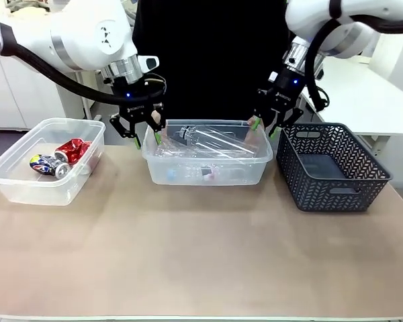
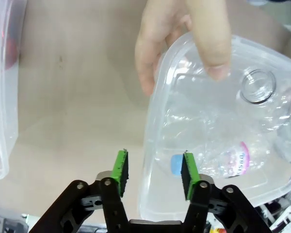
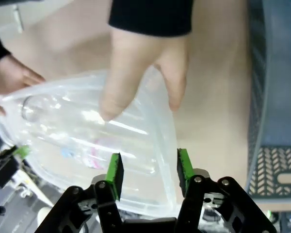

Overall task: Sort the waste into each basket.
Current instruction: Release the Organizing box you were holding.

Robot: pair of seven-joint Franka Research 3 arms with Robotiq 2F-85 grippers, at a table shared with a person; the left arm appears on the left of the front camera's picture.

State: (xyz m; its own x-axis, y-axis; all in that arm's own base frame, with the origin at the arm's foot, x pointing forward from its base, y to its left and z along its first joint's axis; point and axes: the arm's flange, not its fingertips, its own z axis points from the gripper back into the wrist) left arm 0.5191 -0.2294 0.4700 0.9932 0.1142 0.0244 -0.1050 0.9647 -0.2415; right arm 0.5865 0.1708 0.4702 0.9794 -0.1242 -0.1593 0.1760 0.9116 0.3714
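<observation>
1. A tan bench (image 1: 201, 261) was seen running across the front view, with a person in black clothing stood at its far side
2. Three containers were set in a row on it: a clear tub at the left (image 1: 46, 161), a clear tub in the middle (image 1: 208, 153), and a dark grey lattice basket (image 1: 330, 166) at the right, just beside the middle tub
3. Two dented cans were found lying in the left tub, one red (image 1: 72, 150) and one blue-yellow (image 1: 47, 164), touching each other
4. Clear plastic bottles (image 1: 205, 142) were piled in the middle tub; a pink label (image 2: 240, 158) and a blue cap (image 2: 176, 164) were made out through its wall in the left wrist view
5. The left gripper (image 1: 142, 134) was held at the middle tub's left end with its fingers (image 2: 120, 167) apart, the tub's rim lying between the green pads and nothing clamped
6. The right gripper (image 1: 265, 126) was held at the tub's right end, its fingers (image 3: 114, 174) likewise spread to either side of the rim (image 3: 167, 145) without gripping it
7. The far rim of the tub was touched by the person's hands: one (image 2: 184, 41) was seen in the left wrist view and another (image 3: 140, 68), below a black sleeve, in the right wrist view
</observation>
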